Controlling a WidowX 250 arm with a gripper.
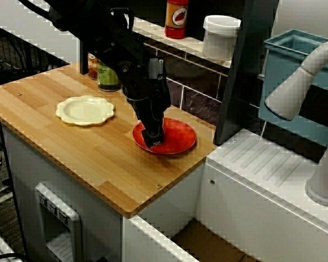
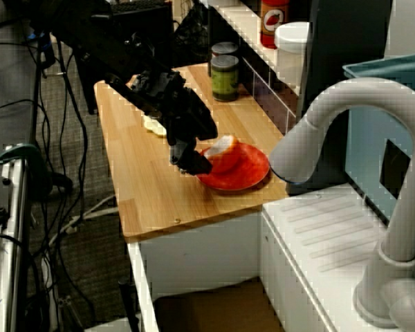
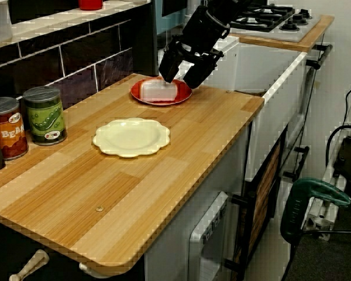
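A wooden counter (image 3: 105,193) seen along its length, running away from the viewer, with a tiled wall along its left, back edge.

Nearest, at that back edge, stand two upright tins touching side by side: a red tin of beans (image 3: 6,129) and a green tin (image 3: 44,115).

Further along, about midway between the back and front edges, a cream plate (image 3: 131,137) with a scalloped rim lies flat with nothing on it.

Beyond it, near the far back corner of the counter, sits a red plate (image 3: 139,93). A pale block (image 3: 159,91) rests on this plate, towards its nearer side.

A black robot gripper (image 3: 182,70) hangs over the red plate, reaching down from the upper right. Its two fingers are spread wide and hold nothing. The tips seem to sit just above and behind the block without touching it, though the angle makes this hard to judge. In the view from the sink side, the gripper is low over the plate's edge with the block just beside it.

Past the counter's far end come a white sink unit (image 3: 269,88) and then a gas stove (image 3: 269,17).
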